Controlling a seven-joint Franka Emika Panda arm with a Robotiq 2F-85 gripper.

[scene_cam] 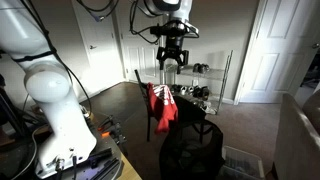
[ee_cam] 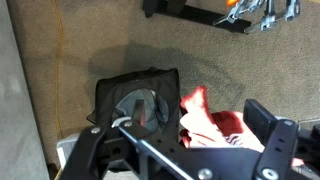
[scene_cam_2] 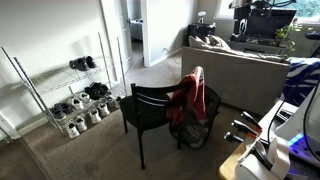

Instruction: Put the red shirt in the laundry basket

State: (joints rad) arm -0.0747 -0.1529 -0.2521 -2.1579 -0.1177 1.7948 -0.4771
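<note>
Hanging high over the dark chair [scene_cam: 148,100] with the end effector [scene_cam: 172,62] spread wide, pinching nothing. Well below it and clear of the fingers [ee_cam: 275,140], the red shirt [scene_cam: 163,106] draped limp over the chair back, trailing down one side in both exterior views; from the wrist view, seen straight down between the spread fingers. Just beside the chair on the carpet [scene_cam: 250,125], the laundry basket [scene_cam: 192,150], black and square, shirt not yet in it.
</note>
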